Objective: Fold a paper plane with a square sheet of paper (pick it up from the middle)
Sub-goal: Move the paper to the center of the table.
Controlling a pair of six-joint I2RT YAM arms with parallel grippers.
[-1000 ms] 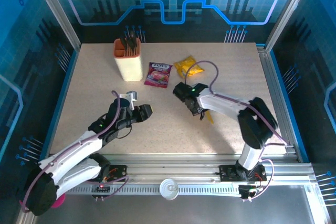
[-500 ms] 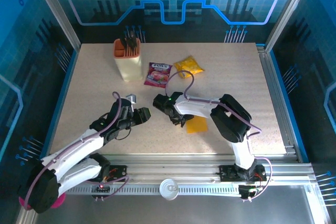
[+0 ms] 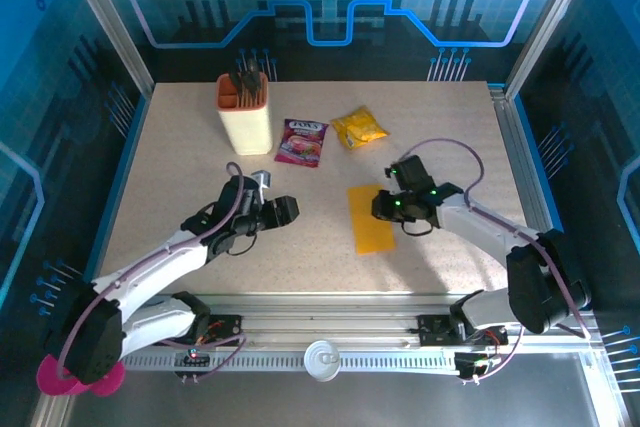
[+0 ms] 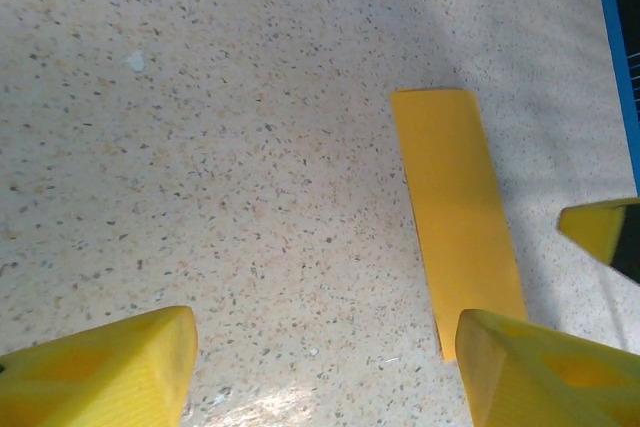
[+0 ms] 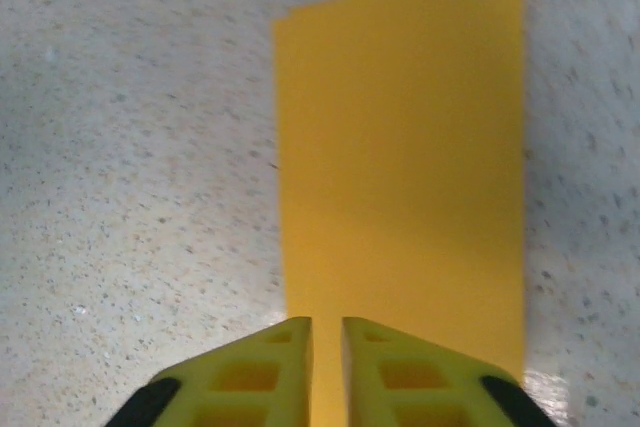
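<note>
1. Square sheet of paper (image 3: 371, 219): thin, smooth, plain orange-yellow, creased into a narrow rectangle with crisp straight edges. Lying flat on the table (image 3: 180, 177), slightly right of centre and towards the near side, long side running near to far.
2. Table: pale, speckled, stone-like, matte, with a faint sheen in the wrist views.
3. Far side: upright beige holder (image 3: 246, 127), boxy with rounded corners, with dark items sticking out of its orange top. To its right a flat purple packet (image 3: 302, 140), printed and glossy, then a crinkled yellow snack packet (image 3: 359, 127).
4. Left gripper (image 3: 283, 211): well left of the paper, over bare table. In the left wrist view, blocky yellow fingers (image 4: 110, 372) spread wide with nothing between them, the right one overlapping the sheet's near corner in the picture.
5. Right gripper (image 3: 383, 209): at the paper's right long edge. In the right wrist view, ribbed yellow fingers (image 5: 268, 352) drawn almost together, only a slim slit left, poised over the sheet's edge. Nothing visibly pinched. Contact with the paper: cannot tell.
</note>
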